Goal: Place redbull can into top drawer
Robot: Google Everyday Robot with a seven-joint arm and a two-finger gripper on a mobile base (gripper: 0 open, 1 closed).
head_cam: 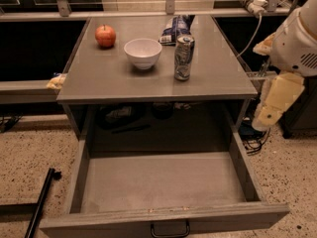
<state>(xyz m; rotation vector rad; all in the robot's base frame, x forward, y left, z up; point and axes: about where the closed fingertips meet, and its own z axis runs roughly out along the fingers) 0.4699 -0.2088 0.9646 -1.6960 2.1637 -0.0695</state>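
Redbull can (184, 57) stands upright on the grey tabletop (119, 81), just right of the white bowl (142, 52), not touching it. We see the blue and white snack bag (174, 29) behind the bowl and to its right, close behind the can. Red apple (105, 35) sits behind the bowl to the left, apart from it. Top drawer (163, 182) is pulled out, below the bowl and nearer the camera, with its flat grey floor showing and a dark handle (170, 229) on its front. Gripper (262, 119) hangs far right of the bowl, off the table's edge and higher than the tabletop, well apart from the can. It is open. It holds nothing we can see.
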